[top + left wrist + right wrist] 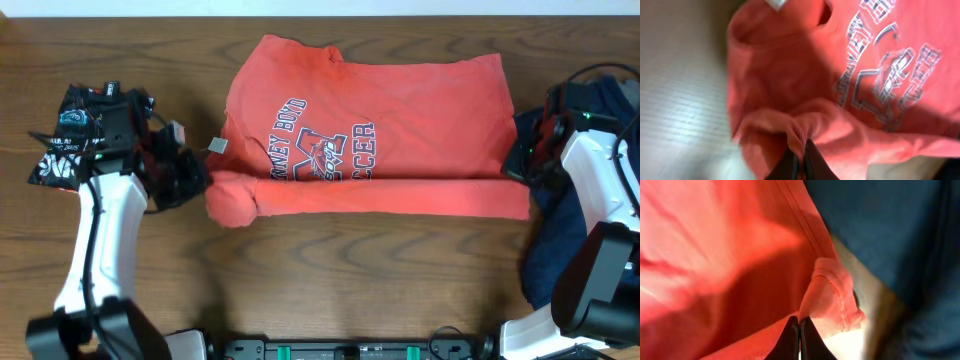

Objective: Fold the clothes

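The coral-red T-shirt [380, 130] lies across the middle of the table, lettering up, with its near edge folded over into a long band. My left gripper [200, 180] is shut on a bunched red fold at the shirt's left end; the left wrist view shows the T-shirt [790, 65] pinched between the left gripper's fingers [801, 152]. My right gripper [515, 165] is shut on the shirt's right hem; the right wrist view shows the T-shirt [715, 255] caught in the right gripper's tips [799, 327]. The navy garment [545, 245] lies under the right arm. The black tee [70, 130] lies at the far left.
The navy garment also fills the right side of the right wrist view [890, 220]. The wooden table [360, 270] shows in front of the shirt. A black bar with green clips [350, 350] runs along the front edge between the arm bases.
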You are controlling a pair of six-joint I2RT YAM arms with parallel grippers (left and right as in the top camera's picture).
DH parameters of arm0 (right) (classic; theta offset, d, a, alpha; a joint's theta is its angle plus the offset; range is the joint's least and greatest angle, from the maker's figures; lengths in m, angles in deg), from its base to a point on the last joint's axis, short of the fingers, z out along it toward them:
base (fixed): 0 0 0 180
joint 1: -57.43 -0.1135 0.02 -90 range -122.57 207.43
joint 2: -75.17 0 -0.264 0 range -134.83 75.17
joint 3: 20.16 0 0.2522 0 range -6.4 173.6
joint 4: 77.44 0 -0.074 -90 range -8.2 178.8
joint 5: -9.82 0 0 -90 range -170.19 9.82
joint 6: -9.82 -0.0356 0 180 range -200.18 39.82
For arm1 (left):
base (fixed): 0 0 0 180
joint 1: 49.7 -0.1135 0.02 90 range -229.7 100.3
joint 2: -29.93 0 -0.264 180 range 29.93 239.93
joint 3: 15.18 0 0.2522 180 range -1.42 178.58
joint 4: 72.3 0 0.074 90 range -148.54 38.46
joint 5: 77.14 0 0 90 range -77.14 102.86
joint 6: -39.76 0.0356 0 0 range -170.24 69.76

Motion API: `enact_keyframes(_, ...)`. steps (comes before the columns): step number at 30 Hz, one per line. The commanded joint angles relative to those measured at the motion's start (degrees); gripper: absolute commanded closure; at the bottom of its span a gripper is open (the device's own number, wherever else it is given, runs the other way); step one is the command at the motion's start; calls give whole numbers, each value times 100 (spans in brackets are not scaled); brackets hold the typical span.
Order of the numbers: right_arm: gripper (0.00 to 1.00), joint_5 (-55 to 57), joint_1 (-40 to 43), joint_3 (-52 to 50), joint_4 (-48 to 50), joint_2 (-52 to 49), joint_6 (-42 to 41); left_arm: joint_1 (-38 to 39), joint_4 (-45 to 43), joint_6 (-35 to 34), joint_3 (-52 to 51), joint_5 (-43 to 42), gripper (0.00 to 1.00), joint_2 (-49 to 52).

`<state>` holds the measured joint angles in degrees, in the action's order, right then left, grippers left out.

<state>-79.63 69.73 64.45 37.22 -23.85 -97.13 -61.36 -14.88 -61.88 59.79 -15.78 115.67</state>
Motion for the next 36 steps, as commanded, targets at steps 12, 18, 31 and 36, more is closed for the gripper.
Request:
enact_keyframes(12,99,-254,-50,22,1010,-177,-81,61,-1853,-671,-2,-837,94,1342)
enact_keyframes(18,62,-256,-52,22,1176,-179,-81,120,-1969,-667,42,-1102,42,1381)
enact_keyframes(31,71,-249,-184,-433,726,-181,136,334,-1097,-192,87,-1134,25,1373)
enact_keyframes(36,71,-249,-205,-990,1182,-181,133,750,-1054,-192,87,-273,23,1394)
